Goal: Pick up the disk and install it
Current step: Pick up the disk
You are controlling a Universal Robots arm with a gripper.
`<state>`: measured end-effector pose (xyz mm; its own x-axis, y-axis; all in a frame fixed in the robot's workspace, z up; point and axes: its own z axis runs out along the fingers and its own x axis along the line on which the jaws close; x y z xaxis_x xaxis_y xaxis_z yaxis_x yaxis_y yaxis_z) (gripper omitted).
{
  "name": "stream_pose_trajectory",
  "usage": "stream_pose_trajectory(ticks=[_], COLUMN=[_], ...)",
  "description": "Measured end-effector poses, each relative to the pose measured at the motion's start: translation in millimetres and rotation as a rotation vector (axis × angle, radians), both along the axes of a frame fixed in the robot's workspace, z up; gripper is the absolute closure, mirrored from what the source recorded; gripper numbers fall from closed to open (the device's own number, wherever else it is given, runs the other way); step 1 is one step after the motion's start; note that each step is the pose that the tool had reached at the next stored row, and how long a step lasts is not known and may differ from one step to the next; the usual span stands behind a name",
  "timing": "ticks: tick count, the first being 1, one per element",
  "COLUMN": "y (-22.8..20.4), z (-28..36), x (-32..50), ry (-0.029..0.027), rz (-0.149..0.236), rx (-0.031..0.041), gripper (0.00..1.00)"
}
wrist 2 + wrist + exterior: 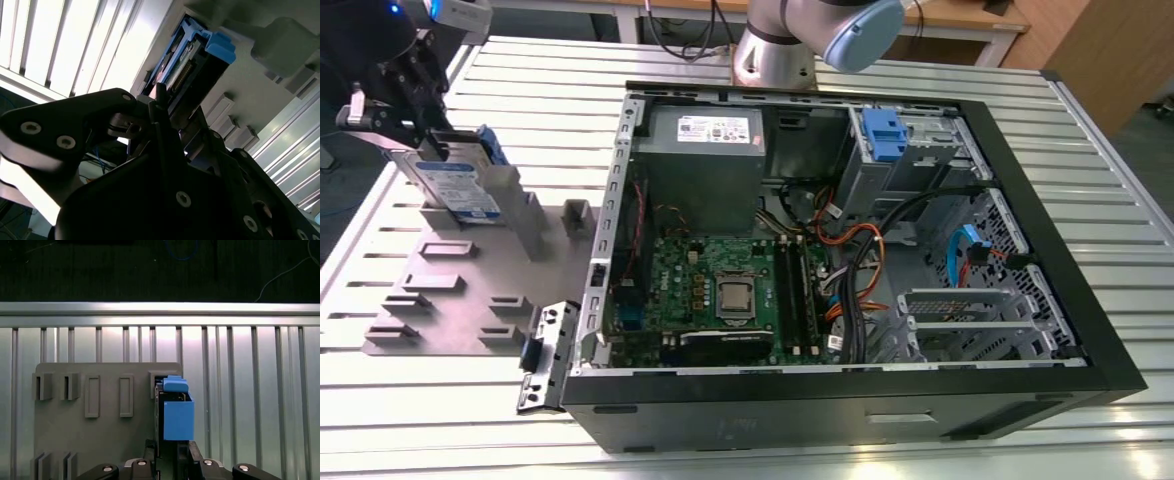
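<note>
Disk [458,185] first: it is flat and silver, with a white-and-blue label and a bright blue frame. It stands on its thin edge at the far end of a grey plate [454,300] full of little slots and blocks. The plate lies on the striped metal worktop [520,90], on the exterior view's left.

The black hand [430,140] is right on top of the disk. In the first wrist view the blue end of the disk [177,417] sticks straight out from the middle of the hand [170,456]. So the disk's long side seems to run in a line from the hand down to the plate. I cannot tell if the hand is squeezing the disk or just sitting around it. I also cannot tell if the disk has come up off the plate.

The open computer case [1067,330] lies well apart from the disk, on the exterior view's right. A blue bracket [883,135] sits in its far corner.
</note>
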<state>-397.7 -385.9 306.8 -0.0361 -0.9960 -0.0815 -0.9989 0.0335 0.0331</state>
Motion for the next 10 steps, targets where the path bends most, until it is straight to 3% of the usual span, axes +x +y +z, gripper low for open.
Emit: stream_pose_trajectory(ticks=[3, 10], y=[0.2, 0.2], z=[0.0, 0.0], x=[0.1, 0.1], ry=[0.0017, 0.0017], rz=[0.000, 0.000], rx=[-0.0164, -0.0183], gripper=[0.65, 0.65])
